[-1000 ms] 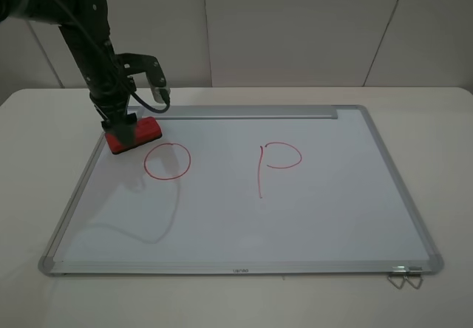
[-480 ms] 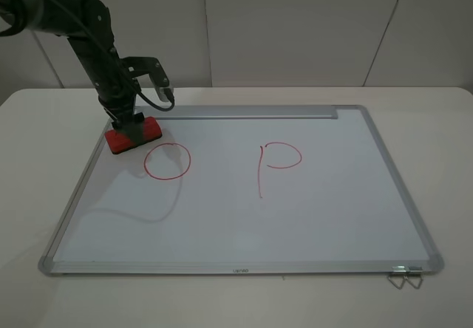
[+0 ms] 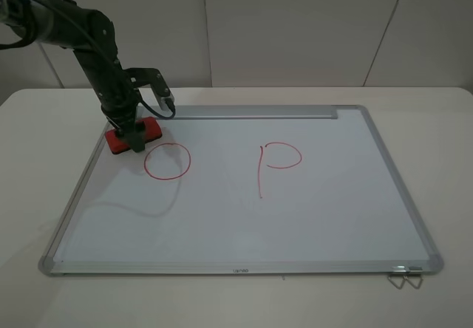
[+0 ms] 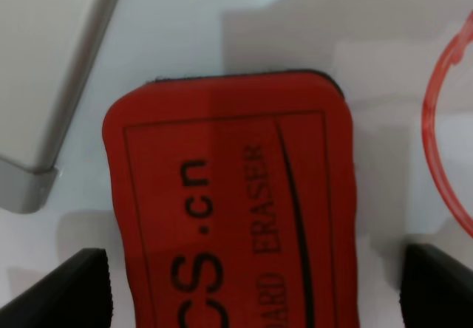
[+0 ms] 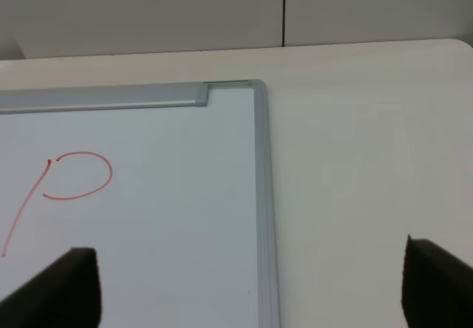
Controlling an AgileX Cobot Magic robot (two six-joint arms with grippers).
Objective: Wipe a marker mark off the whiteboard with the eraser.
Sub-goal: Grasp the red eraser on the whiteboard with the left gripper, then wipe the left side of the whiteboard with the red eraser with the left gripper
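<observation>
Partial print ".cn" and "ERASER" is read on the one eraser [image 4: 229, 202], laid flat on the whiteboard [image 3: 295, 217] just beside the marker mark [image 3: 168, 161]. One red "P" [image 3: 277, 162] is also drawn. The left gripper [image 4: 255, 276] is spread around the eraser, unclamped; the right gripper [image 5: 251, 284] is likewise spread.

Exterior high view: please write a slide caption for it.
Left hand over the eraser at the whiteboard's corner, beside the red O.

There's the white table [image 3: 436, 128] filling the frame, the whiteboard [image 3: 295, 217] lying flat across its middle, and a small wire clip [image 3: 404, 278] by the board's lower-right corner.
</observation>
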